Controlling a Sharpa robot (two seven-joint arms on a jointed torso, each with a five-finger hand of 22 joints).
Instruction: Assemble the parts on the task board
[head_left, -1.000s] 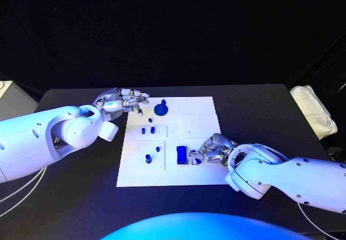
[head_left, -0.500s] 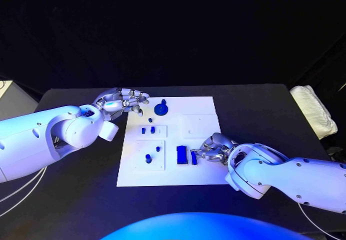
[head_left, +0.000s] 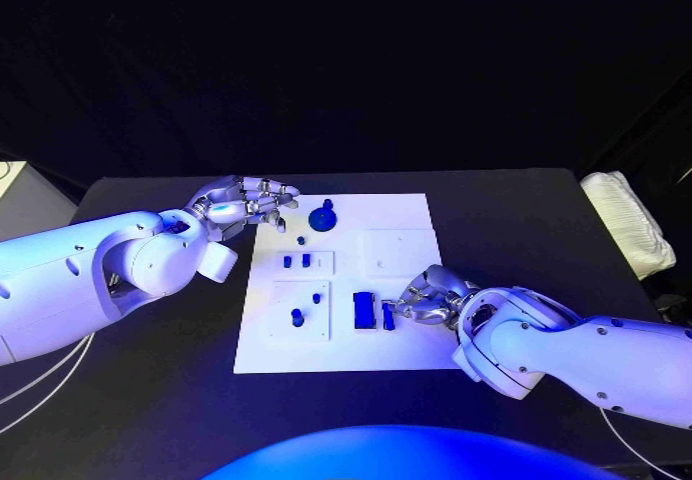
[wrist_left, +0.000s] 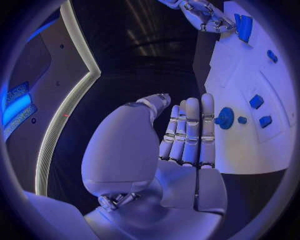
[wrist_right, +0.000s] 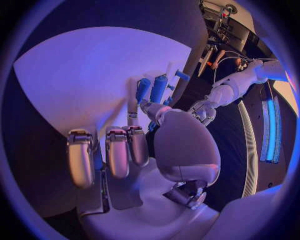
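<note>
White task board (head_left: 404, 215) lies flat in the middle of the black table (head_left: 519, 210) and carries the blue parts. A round gear-like part (head_left: 322, 215) sits near the board's far left corner, with a small blue peg (head_left: 300, 240) just on its near side. Two short blue pegs (head_left: 296, 261) stand in a raised oblong block by the left edge. A second block (head_left: 299, 310), nearer the front left corner, holds one blue piece and a small dark stud. A blank raised square (head_left: 395, 250) sits toward the right edge. A rectangular blue block (head_left: 362, 309) lies near the front edge, with a narrow blue bar (head_left: 388, 316) just beside it.

A folded white cloth (head_left: 629, 222) rests at the table's right edge (off the board).

The left hand (head_left: 248, 203) hovers at the board's far left corner, fingers straight and side by side, holding nothing. The right hand (head_left: 427, 298) is low over the board's front right area, fingertips at the narrow blue bar; whether it pinches the bar cannot be determined.
</note>
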